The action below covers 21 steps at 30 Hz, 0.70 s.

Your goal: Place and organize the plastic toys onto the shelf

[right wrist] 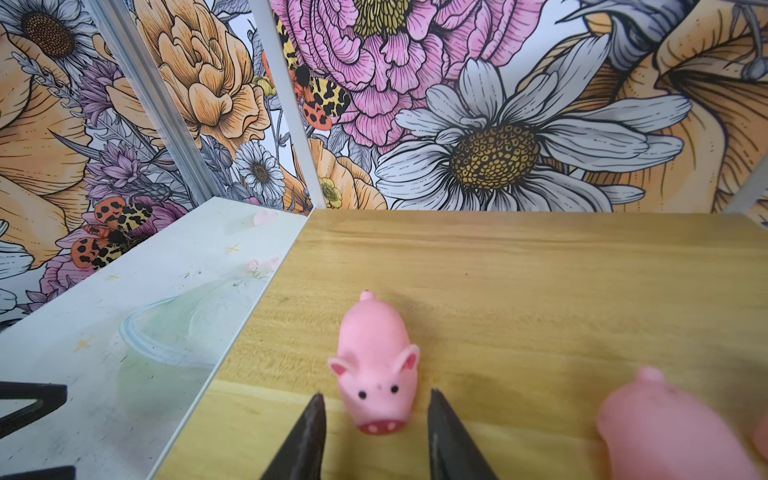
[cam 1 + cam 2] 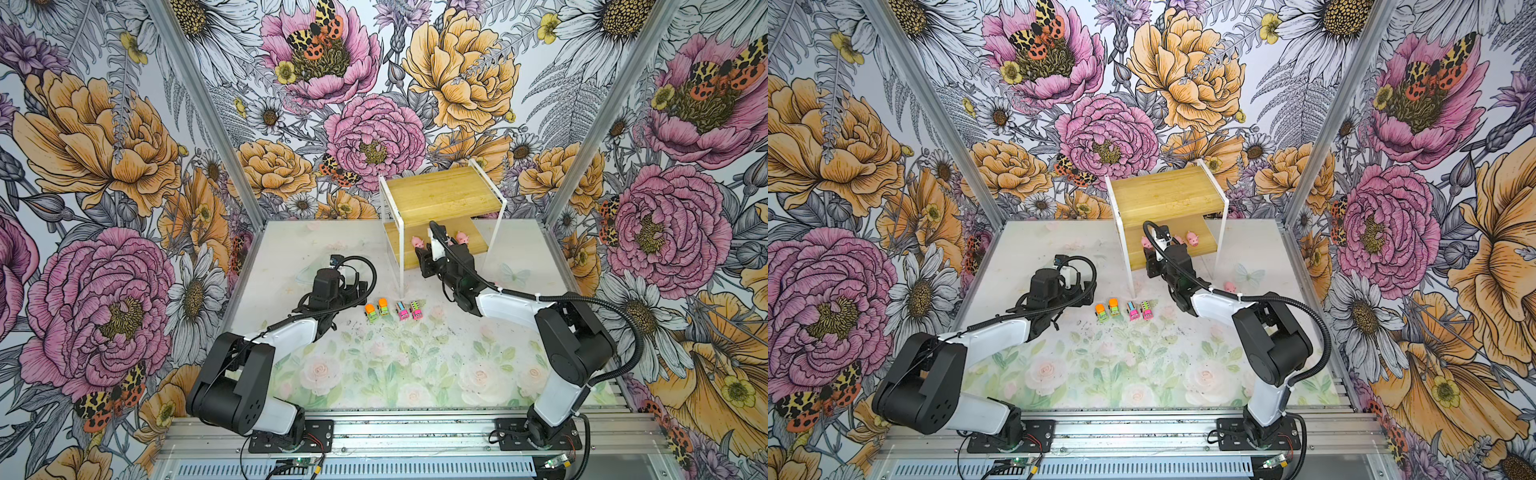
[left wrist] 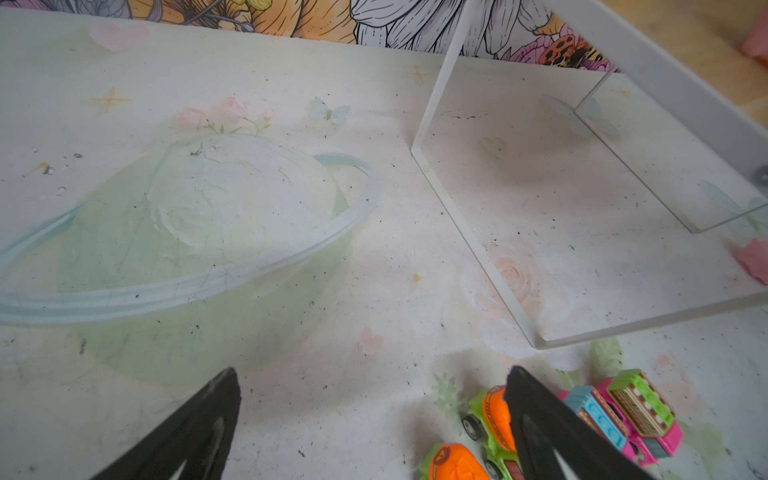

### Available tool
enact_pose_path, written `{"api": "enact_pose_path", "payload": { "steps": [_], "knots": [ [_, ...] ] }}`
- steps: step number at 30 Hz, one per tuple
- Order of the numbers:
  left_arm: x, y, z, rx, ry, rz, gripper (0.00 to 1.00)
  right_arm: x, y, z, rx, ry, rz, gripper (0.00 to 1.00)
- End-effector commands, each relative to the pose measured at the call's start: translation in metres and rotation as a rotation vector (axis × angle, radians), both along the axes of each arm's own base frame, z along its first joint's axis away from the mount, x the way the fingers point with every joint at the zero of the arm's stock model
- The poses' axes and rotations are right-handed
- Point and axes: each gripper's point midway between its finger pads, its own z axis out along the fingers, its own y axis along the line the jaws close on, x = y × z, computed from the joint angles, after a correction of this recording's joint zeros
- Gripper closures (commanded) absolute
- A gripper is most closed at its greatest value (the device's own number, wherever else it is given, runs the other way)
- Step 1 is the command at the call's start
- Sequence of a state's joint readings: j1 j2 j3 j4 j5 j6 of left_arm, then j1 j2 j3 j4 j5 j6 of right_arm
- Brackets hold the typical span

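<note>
On the shelf's lower wooden board [image 1: 519, 291] a tiny pink pig [image 1: 376, 374] stands free, facing my right gripper [image 1: 376, 403]. That gripper is open, its tips either side of the snout with gaps. Two more pigs [image 2: 1192, 238] stand on the same board to its right, and another pig [image 2: 1230, 286] lies on the table by the shelf. Two green trucks [image 2: 371, 312] and two pink trucks [image 2: 401, 310] are lined up on the table. Just left of them hovers my left gripper [image 3: 374, 378], open and empty, with one finger in front of a green truck [image 3: 490, 419].
The shelf's upper board [image 2: 440, 195] overhangs the lower one, and its thin white and clear frame [image 3: 432, 166] stands on the mat close to the trucks. Flower-papered walls close the back and both sides. The right arm [image 2: 511, 307] reaches across to the shelf front.
</note>
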<state>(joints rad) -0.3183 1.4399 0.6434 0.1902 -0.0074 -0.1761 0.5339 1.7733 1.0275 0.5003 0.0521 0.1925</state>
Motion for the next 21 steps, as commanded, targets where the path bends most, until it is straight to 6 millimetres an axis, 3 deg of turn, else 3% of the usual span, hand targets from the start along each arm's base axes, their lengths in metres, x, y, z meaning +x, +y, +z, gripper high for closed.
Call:
{"api": "enact_pose_path", "payload": {
  "steps": [1, 6, 14, 21],
  "knots": [
    [0.0037, -0.0003, 0.0058, -0.005, -0.019, -0.011, 0.01, 0.0054, 0.0054, -0.0139, -0.020, 0.009, -0.006, 0.59],
    [0.0041, -0.0001, 0.0061, -0.005, -0.019, -0.011, 0.01, 0.0070, 0.0088, -0.0200, -0.036, 0.002, -0.007, 0.59],
    [0.0042, 0.0000, 0.0056, -0.005, -0.018, -0.010, 0.01, 0.0037, 0.0093, -0.0237, -0.060, 0.013, -0.004, 0.70],
    [0.0042, 0.0001, 0.0061, -0.005, -0.019, -0.009, 0.01, -0.0015, 0.0082, -0.0198, -0.065, 0.004, 0.001, 0.75]
  ]
}}
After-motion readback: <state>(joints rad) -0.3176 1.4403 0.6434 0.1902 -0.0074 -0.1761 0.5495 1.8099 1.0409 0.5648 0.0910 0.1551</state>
